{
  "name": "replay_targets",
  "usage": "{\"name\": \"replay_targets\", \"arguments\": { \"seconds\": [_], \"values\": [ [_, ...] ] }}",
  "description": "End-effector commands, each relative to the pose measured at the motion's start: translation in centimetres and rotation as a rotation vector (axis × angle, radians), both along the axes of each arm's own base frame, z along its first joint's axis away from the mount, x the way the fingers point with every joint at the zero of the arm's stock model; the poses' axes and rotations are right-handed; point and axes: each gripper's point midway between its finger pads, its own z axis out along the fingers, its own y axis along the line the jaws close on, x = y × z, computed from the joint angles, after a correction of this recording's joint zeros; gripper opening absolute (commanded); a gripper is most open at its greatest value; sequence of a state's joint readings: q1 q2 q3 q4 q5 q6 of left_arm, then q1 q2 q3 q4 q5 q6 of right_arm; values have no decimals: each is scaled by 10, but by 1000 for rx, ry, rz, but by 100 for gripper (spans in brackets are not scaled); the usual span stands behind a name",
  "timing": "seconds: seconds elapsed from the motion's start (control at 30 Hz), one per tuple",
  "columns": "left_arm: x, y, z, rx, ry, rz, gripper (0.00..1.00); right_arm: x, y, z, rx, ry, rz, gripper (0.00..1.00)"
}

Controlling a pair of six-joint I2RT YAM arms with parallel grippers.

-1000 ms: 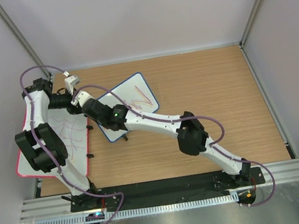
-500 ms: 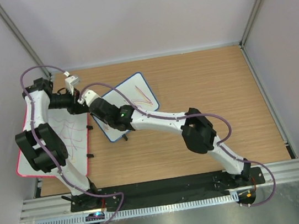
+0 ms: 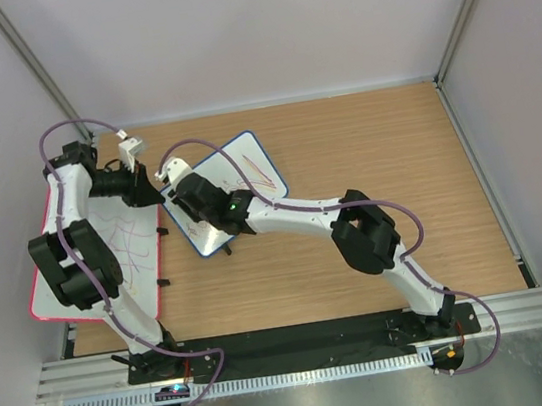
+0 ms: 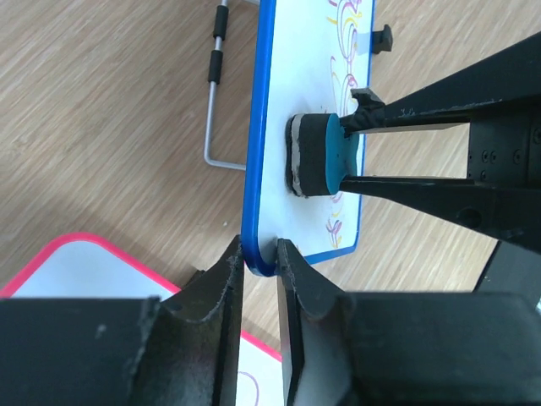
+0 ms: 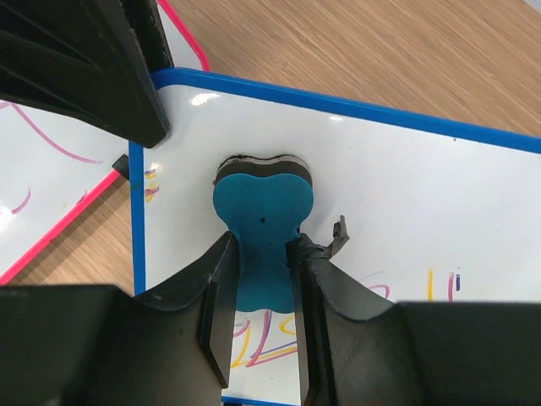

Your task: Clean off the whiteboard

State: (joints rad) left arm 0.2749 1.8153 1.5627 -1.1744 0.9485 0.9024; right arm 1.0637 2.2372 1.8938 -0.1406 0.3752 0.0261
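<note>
The small blue-framed whiteboard (image 3: 256, 155) lies tilted on the wooden table, with red and purple scribbles on its right part. My left gripper (image 3: 155, 191) is shut on the board's far-left corner, and the left wrist view shows its jaws (image 4: 258, 254) pinching the blue frame (image 4: 256, 135). My right gripper (image 3: 185, 183) is shut on a teal eraser (image 5: 262, 203) with a grey felt pad. The eraser is pressed flat on the board's white surface (image 5: 397, 178) near that corner, and it also shows in the left wrist view (image 4: 318, 154). Yellow and purple marks sit below the eraser.
A larger pink-framed whiteboard (image 3: 117, 260) with purple scribbles lies at the left, partly under the left arm, and shows in the right wrist view (image 5: 51, 161). A bent metal wire stand (image 4: 213, 101) lies beside the blue board. Walls close in the table at the back and both sides.
My right gripper has slid the eraser to the right and slightly farther across the board. The left gripper has kept its hold on the corner.
</note>
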Motion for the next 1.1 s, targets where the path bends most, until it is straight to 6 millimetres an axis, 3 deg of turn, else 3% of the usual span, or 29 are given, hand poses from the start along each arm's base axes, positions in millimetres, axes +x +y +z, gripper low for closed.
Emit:
{"name": "replay_targets", "arguments": {
  "seconds": [0.0, 0.37, 0.53, 0.73, 0.87, 1.0, 1.07],
  "values": [
    [1, -12, 15, -57, -45, -24, 23, 3, -11, -23, -7, 61, -21, 1],
    [12, -13, 18, -83, -62, 6, 41, 0, -17, -30, -1, 72, -35, 1],
    [22, -4, 18, -86, -58, 67, 52, -2, -18, -32, -1, 78, -35, 1],
    [41, 12, 16, -145, -29, 175, 55, -4, -21, -32, 3, 80, -40, 1],
    [36, 6, 10, -211, 24, 152, 56, -5, -24, -33, -1, 81, -41, 1],
    [20, -4, 10, -285, 107, 101, 50, -5, -27, -33, -4, 81, -48, 1],
    [22, -4, 5, -291, 116, 84, 45, -6, -28, -33, -3, 81, -50, 1]
  ]
}}
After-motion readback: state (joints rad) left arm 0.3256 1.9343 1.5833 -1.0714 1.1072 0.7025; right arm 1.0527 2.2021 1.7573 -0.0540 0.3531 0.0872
